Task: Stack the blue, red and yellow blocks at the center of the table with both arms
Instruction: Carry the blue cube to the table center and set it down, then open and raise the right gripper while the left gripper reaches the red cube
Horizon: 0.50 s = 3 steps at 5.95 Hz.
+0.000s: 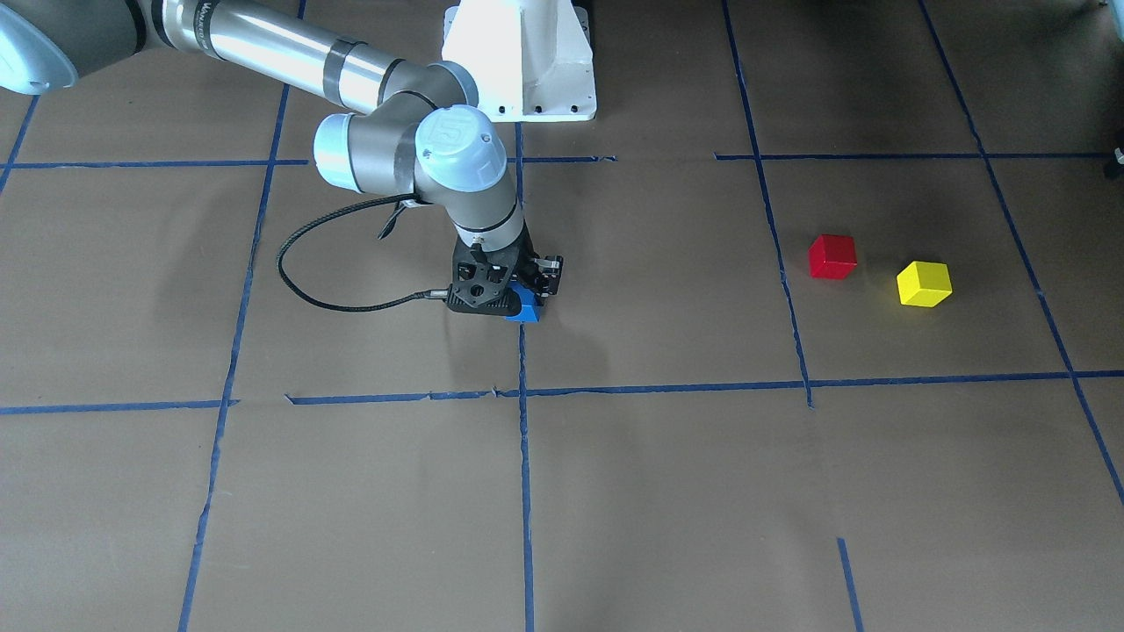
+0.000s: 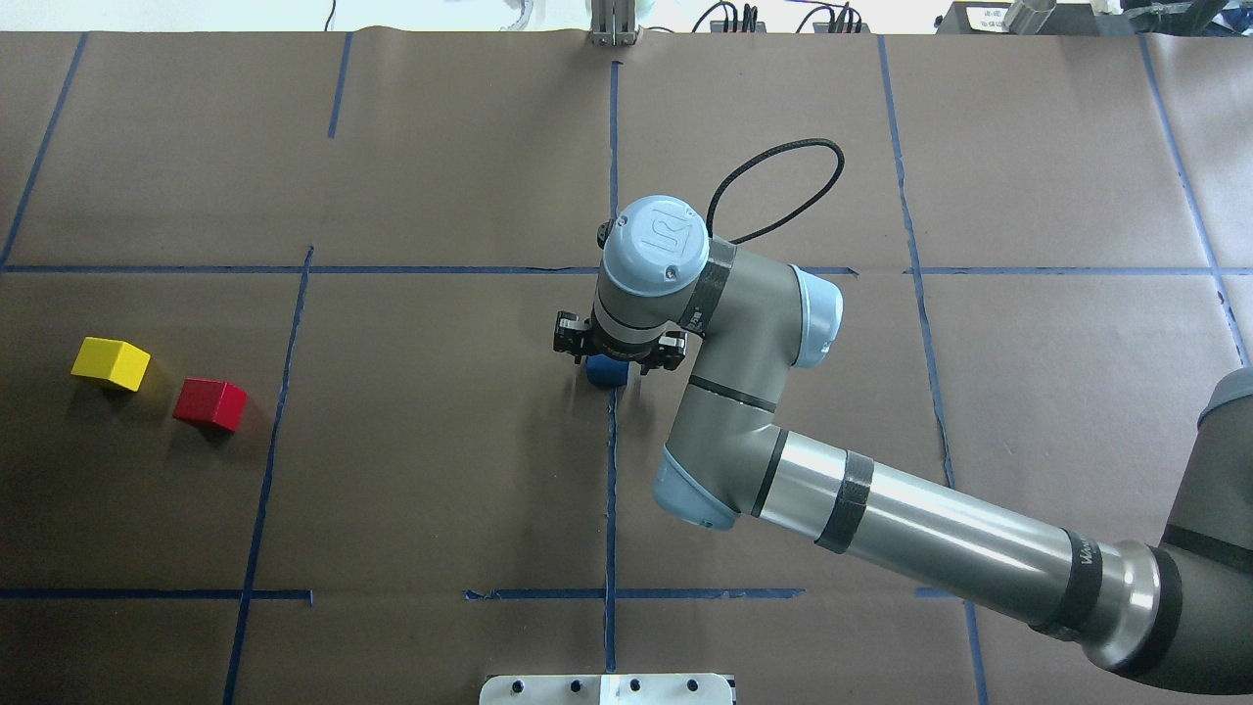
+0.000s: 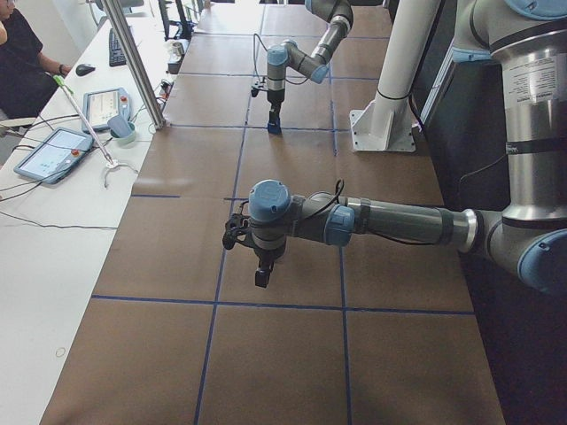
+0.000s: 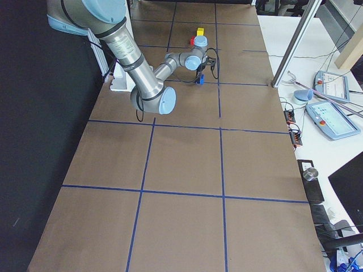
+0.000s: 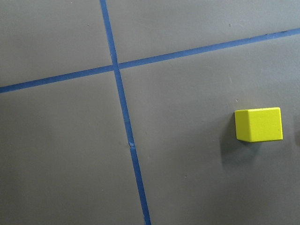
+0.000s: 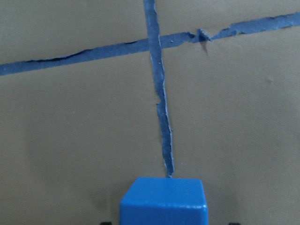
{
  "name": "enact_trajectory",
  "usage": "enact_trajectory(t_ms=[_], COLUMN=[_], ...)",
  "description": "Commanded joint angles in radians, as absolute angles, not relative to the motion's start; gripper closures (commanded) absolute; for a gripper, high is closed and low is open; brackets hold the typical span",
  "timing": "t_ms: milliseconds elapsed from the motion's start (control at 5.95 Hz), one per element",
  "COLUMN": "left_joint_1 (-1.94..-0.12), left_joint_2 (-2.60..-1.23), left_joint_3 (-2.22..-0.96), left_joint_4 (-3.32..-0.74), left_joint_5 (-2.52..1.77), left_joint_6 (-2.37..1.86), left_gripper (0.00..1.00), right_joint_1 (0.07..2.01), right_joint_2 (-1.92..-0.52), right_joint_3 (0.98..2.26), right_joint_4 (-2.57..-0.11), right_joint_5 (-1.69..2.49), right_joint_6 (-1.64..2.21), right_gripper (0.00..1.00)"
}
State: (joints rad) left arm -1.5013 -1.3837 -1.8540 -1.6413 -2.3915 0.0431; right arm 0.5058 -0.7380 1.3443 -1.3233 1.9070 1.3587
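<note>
The blue block (image 1: 529, 311) rests on the brown table at the centre, on a blue tape line; it also shows in the overhead view (image 2: 607, 373) and low in the right wrist view (image 6: 163, 199). My right gripper (image 1: 525, 301) points down over it with its jaws on either side, and a small gap shows on each side, so it looks open. The red block (image 1: 832, 256) and the yellow block (image 1: 923, 283) lie side by side, apart, on my left half of the table. The yellow block also shows in the left wrist view (image 5: 258, 124). My left gripper (image 3: 260, 280) points down above the table; I cannot tell whether it is open or shut.
The white robot pedestal (image 1: 520, 61) stands at the table's back edge. Blue tape lines (image 2: 611, 490) divide the brown table into squares. A side bench with tablets (image 3: 53, 150) and a seated person runs along the far side.
</note>
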Motion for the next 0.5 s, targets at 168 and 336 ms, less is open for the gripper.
enact_trajectory(t_ms=[168,336], left_joint_1=[-1.380,-1.267], left_joint_2=[-1.411,-1.423], left_joint_3=[-1.855,-1.850], left_joint_4=[-1.701,-1.838], left_joint_5=[-2.388,-2.384], left_joint_6=[-0.074,-0.276], left_gripper=[0.00,0.00], right_joint_1=[0.585,0.666], right_joint_2=[-0.774,-0.892], right_joint_3=[1.565,1.745], right_joint_4=[-1.475,-1.488], right_joint_5=[1.971,2.047], right_joint_6=[1.238,1.227], right_gripper=[0.00,0.00])
